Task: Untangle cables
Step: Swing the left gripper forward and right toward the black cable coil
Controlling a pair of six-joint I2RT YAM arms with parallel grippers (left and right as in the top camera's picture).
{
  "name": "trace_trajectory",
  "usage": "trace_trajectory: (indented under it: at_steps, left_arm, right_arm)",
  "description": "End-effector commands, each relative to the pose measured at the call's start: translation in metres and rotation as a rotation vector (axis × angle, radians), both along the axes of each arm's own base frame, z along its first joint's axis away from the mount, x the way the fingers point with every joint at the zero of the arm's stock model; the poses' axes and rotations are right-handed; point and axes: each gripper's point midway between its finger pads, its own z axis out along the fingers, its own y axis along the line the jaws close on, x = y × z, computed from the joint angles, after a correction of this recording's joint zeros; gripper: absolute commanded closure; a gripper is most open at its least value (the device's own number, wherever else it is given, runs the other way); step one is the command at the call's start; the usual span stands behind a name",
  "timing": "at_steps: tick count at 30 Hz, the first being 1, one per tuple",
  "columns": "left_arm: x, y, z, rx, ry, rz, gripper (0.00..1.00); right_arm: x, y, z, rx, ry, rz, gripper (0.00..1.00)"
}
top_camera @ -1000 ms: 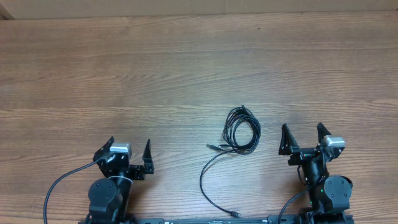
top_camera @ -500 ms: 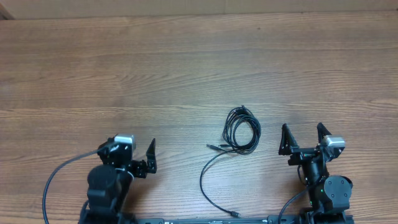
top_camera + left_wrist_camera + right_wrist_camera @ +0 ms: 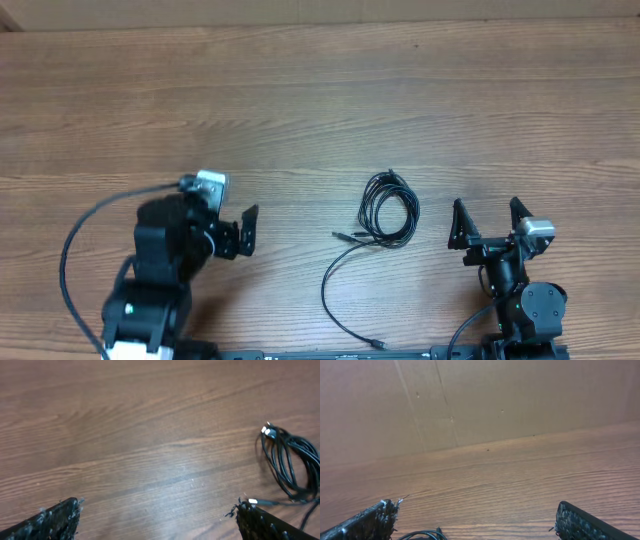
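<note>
cables (image 3: 385, 215) on table (image 3: 320, 90), between end effectors

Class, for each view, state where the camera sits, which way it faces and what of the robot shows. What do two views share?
Left wrist: behind the open left hand, fingertips showing below; looks low across the table toward the cables at right.
Right wrist: behind the open right hand, fingertips below; faces over the table to a brown wall.
Overhead: above, looking straight down; left arm and right arm show.
Shared: left wrist and overhead both show the coiled cables.
</note>
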Motion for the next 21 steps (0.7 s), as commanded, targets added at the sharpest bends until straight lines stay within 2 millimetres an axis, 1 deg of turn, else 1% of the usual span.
trace_trajectory:
  at_steps: [1, 4, 8, 15, 21]
  left_arm:
    - [0.009, -0.007, 0.014, 0.004, 0.026, -0.046, 0.0]
    - [0.013, -0.008, 0.013, 0.02, 0.082, -0.061, 0.0]
    - [0.018, -0.02, 0.014, 0.04, 0.134, -0.11, 0.0]
    - [0.029, -0.059, 0.018, 0.067, 0.179, -0.242, 0.0]
    - [0.032, -0.094, 0.011, 0.082, 0.217, -0.342, 0.0]
  right_arm:
    - [0.0, -0.003, -0.002, -0.006, -0.004, -0.013, 0.0]
    - [0.0, -0.002, -0.002, -0.006, -0.004, -0.013, 0.0]
    - [0.0, -0.003, -0.002, -0.006, -0.004, -0.013, 0.0]
    - [0.0, -0.003, -0.002, -0.006, -0.004, -0.013, 0.0]
    - [0.0, -0.002, -0.002, -0.006, -0.004, -0.013, 0.0]
